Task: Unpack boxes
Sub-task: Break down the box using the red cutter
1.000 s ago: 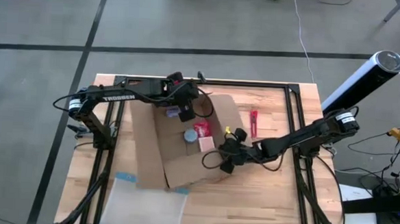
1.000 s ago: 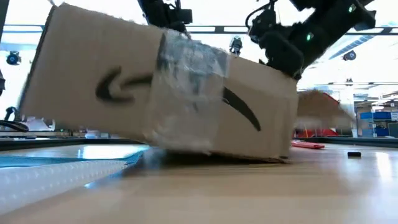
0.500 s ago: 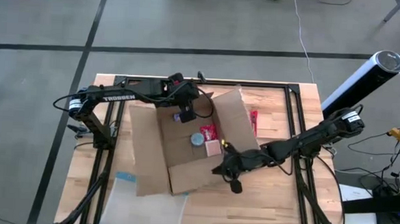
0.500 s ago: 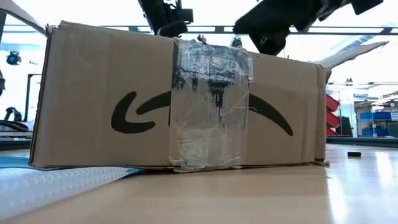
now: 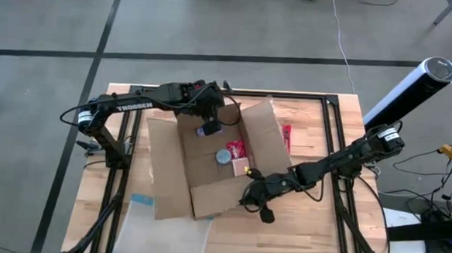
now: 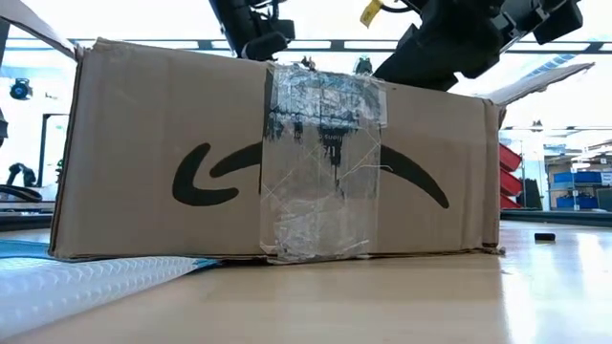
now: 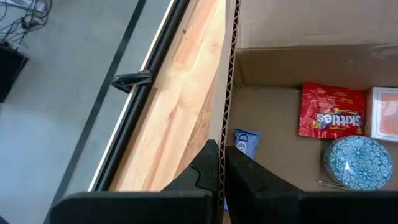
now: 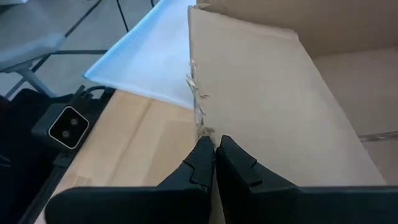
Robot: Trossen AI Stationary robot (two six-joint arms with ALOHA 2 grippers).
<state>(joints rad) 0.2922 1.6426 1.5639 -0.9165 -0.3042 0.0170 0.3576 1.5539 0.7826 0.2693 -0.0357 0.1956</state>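
Now box point(image 5: 208, 168) is pinned flat at opposite walls. Left gripper point(image 7: 219, 163) is clamped on far rim, right gripper point(image 8: 214, 155) on near flap edge, prob. to keep it open so contents can be reached.

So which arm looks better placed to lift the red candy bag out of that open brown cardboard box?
Probably the left. Its gripper pinches the open brown cardboard box wall right beside the blue packet. The right gripper clamps a flap on the opposite side.

Bright, even overhead light; soft shadows around the box point(image 5: 216, 161). Blown-out white glare behind it at table height, sheen on its tape point(image 6: 320, 162). Near tabletop point(image 6: 402, 301) blurred.
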